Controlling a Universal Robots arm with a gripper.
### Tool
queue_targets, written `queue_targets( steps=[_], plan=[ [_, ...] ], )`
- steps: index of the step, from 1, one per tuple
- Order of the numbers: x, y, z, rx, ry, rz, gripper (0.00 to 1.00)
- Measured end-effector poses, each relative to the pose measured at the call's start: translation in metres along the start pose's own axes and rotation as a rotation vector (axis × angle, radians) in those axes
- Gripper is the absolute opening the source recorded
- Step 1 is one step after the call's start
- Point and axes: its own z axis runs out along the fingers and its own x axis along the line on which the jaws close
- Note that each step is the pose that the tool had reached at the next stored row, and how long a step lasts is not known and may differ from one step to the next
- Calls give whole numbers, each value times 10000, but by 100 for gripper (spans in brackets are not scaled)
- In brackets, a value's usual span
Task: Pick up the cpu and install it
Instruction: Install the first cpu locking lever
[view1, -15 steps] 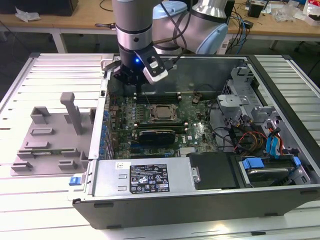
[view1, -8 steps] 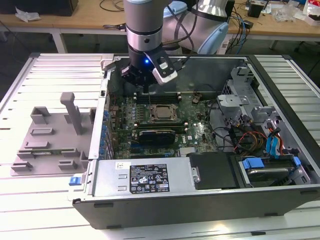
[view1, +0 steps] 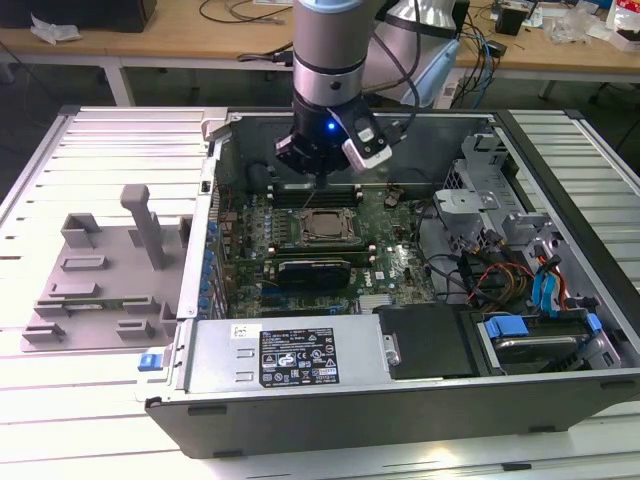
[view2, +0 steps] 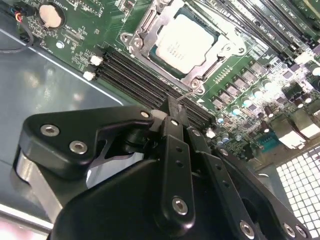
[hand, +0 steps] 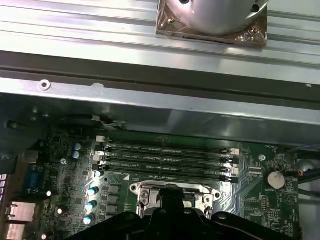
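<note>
The cpu, a small square chip with a pale silver top, lies flat inside the dark socket frame on the green motherboard of the open computer case. The second wrist view shows the cpu seated within the metal-rimmed socket frame. My gripper hangs just behind the socket, over the black memory slots. In the second wrist view the gripper is apart from the chip and carries nothing that I can see. The gripper covers the lower part of the socket in the first wrist view.
A grey plastic tray lies on the slatted table at the exterior view's left. A long black ribbed block sits in front of the socket. The case walls, the power supply, a drive cage and loose cables crowd the board.
</note>
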Motion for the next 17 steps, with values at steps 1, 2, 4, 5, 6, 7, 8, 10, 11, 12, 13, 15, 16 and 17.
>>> queue_targets(
  steps=[1,2,4,5,6,7,8,10,11,12,13,15,16,17],
  plan=[
    [-11,-1,5,-3,2,0,11],
    [-31,-4,11,-4,14,2,11],
    [-122,-19,36,-4,48,11,11],
    [-155,-24,45,-4,57,10,11],
    [-194,-31,58,-5,60,11,11],
    [-228,-37,72,-7,60,12,11],
    [-241,-40,80,-6,61,12,11],
    [-264,-52,124,-6,60,12,11],
    [-274,-60,160,-6,60,13,11],
    [-278,-64,177,-4,60,12,11],
    [-278,-64,176,-2,61,13,11],
    [-264,-62,173,-4,51,10,11],
    [-245,-57,155,-1,21,3,11],
    [-232,-54,149,1,-2,-1,11]
  ],
)
